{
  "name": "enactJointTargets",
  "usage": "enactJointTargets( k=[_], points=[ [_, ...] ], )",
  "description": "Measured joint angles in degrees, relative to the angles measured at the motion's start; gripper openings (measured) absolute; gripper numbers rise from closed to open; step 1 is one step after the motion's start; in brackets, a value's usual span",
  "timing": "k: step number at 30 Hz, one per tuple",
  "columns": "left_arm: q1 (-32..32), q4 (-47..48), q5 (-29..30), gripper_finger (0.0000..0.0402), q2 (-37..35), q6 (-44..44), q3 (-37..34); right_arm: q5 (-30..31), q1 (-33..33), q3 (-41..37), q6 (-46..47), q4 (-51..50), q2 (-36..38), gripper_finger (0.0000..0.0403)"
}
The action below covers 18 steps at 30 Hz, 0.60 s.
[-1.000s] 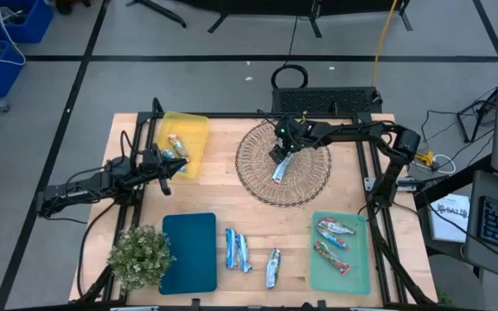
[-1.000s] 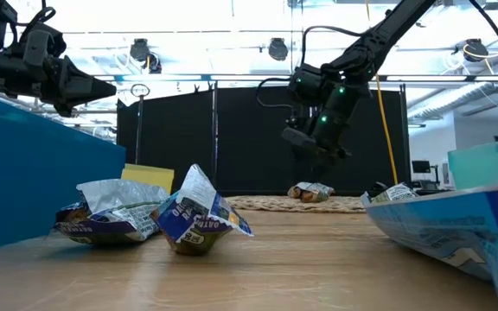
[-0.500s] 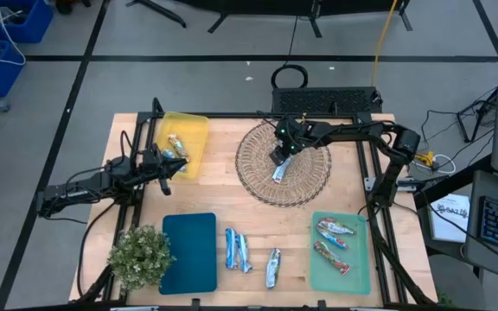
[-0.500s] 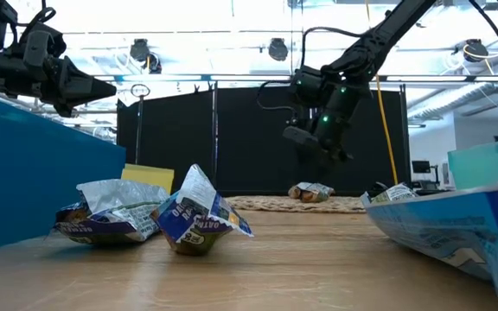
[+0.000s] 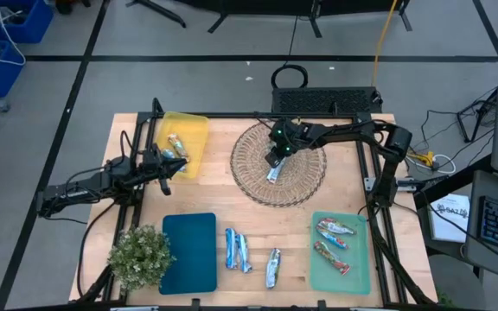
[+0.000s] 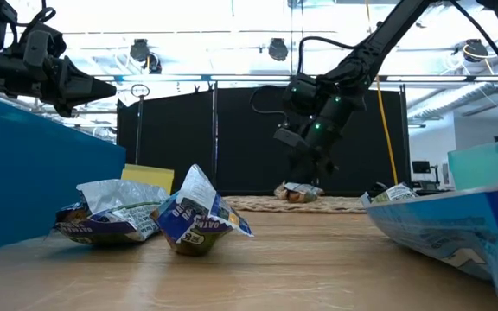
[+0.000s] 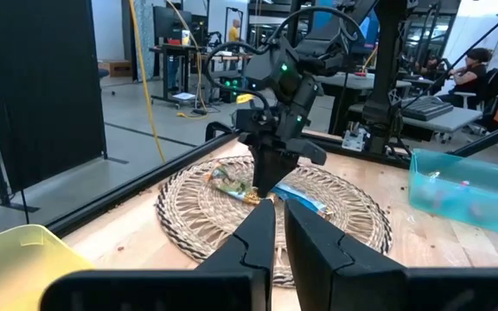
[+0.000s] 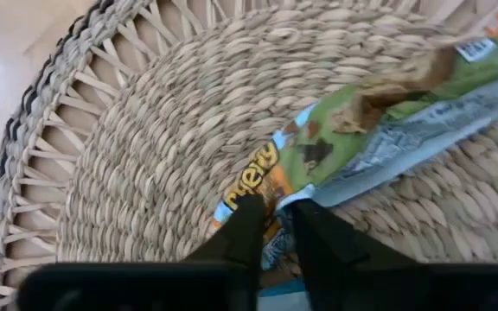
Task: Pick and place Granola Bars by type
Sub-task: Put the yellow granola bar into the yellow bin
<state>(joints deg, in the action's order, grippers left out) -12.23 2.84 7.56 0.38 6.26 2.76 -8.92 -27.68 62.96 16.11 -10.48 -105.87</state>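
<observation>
In the round wicker basket [image 5: 247, 187] lie a green-and-orange granola bar [image 8: 344, 138] and a blue one [image 7: 305, 199]. My right gripper [image 8: 272, 226] has come down into the basket [image 8: 137, 130] and is shut on the green-and-orange bar; in the high view it is at the basket's far middle [image 5: 275, 159]. My left gripper [image 7: 277, 238] hangs shut and level beside the yellow mat [image 5: 190, 130], holding nothing. Three more bars [image 5: 237, 250] lie flat on the table near its front edge. My right gripper pinches the green-and-orange bar's wrapper end [image 8: 258, 188] between its two fingers. The fingers slant down at it from the table's far right side. The rest of the bar lies on the basket's woven bottom.
The yellow mat holds two bars [image 5: 176, 145]. A dark teal mat [image 5: 188, 250] and a small plant [image 5: 140, 256] sit at the front left. A green mat [image 5: 359, 268] at the front right carries red-and-orange bars [image 5: 333, 244].
My right gripper has sunk toward the basket's bottom, tipped its fingers further down, moved a little toward the table's left edge, and shut on the bar's end.
</observation>
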Motion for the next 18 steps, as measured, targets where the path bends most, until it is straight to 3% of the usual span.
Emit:
enactJointTargets(
  k=[4,18],
  points=[
    [0.00,-0.01,-0.01,0.0035,0.00,-0.02,0.00,-0.23,0.30,-0.07,-2.21,0.20,0.60,0.0005],
    [0.00,0.01,-0.01,0.0035,0.00,-0.02,0.00,-0.29,6.39,-0.14,-7.70,2.75,8.97,0.0000]
  ],
)
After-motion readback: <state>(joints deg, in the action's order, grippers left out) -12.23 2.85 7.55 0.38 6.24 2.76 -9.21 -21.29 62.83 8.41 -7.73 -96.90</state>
